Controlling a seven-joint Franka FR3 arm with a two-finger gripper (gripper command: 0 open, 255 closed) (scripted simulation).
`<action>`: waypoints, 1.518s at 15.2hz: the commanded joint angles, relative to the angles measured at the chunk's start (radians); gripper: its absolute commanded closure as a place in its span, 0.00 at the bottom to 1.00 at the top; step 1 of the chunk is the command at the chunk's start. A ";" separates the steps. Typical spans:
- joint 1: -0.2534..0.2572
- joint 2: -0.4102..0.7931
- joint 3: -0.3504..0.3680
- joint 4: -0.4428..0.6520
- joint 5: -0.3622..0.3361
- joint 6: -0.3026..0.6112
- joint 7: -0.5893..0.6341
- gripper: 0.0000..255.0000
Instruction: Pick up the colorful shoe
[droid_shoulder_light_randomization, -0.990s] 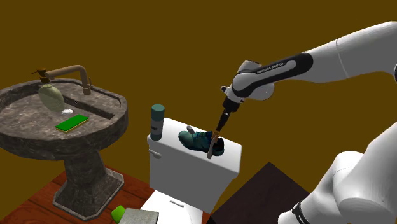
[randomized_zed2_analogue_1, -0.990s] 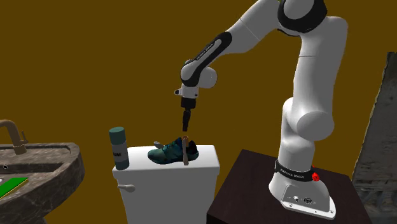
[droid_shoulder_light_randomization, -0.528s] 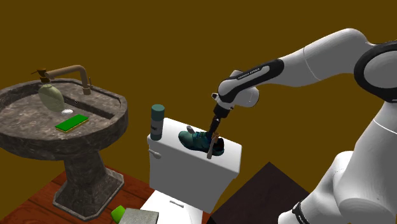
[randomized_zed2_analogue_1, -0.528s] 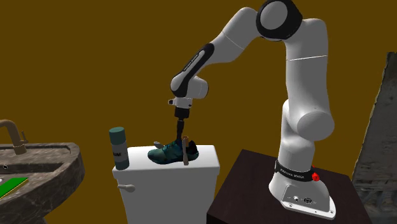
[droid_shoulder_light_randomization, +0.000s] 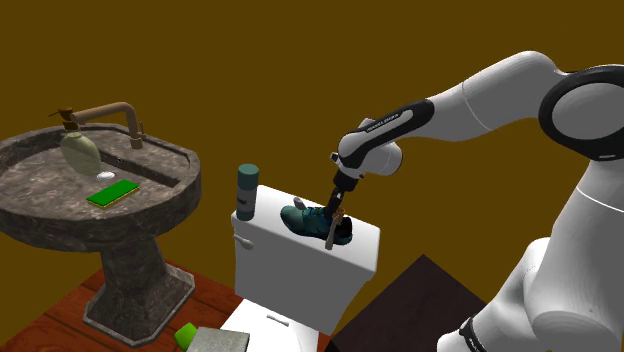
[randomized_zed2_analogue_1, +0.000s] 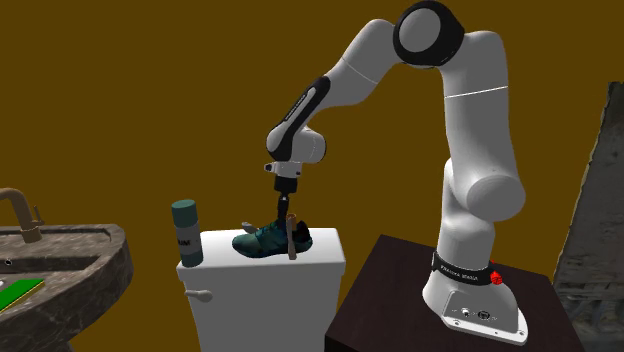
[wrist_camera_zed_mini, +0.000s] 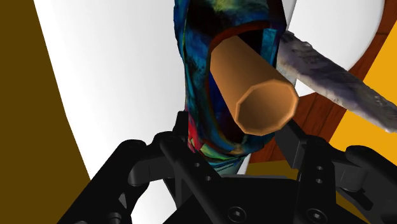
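Note:
The colorful shoe (droid_shoulder_light_randomization: 308, 219) (randomized_zed2_analogue_1: 260, 240), mostly teal and blue, lies on the white toilet tank lid (droid_shoulder_light_randomization: 290, 245) (randomized_zed2_analogue_1: 225, 245). A brown peg (droid_shoulder_light_randomization: 331, 236) (randomized_zed2_analogue_1: 291, 246) (wrist_camera_zed_mini: 254, 86) sticks up out of the shoe's opening. My gripper (droid_shoulder_light_randomization: 338, 211) (randomized_zed2_analogue_1: 287, 217) (wrist_camera_zed_mini: 235, 127) comes down from above over the heel end. In the wrist view the black fingers (wrist_camera_zed_mini: 182, 130) are apart with the shoe beyond them, so the gripper is not shut on the shoe. The shoe rests on the lid.
A grey-capped spray can (droid_shoulder_light_randomization: 247, 192) (randomized_zed2_analogue_1: 186, 232) stands on the lid's end nearest the sink. A stone pedestal sink (droid_shoulder_light_randomization: 60, 195) with a bronze faucet (droid_shoulder_light_randomization: 110, 110) and a green bar (droid_shoulder_light_randomization: 112, 192) stands at the shoulder view's left. My dark stand (randomized_zed2_analogue_1: 400, 290) is beside the toilet.
The arm has come down over the shoe and the fingers are still open just above it. The shoe has not moved on the lid.

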 joint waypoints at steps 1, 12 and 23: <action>0.000 0.001 0.001 0.000 0.001 0.001 -0.001 1.00; 0.005 -0.045 -0.011 0.003 -0.039 -0.042 0.035 1.00; 0.008 -0.154 -0.027 0.033 -0.130 -0.164 0.123 1.00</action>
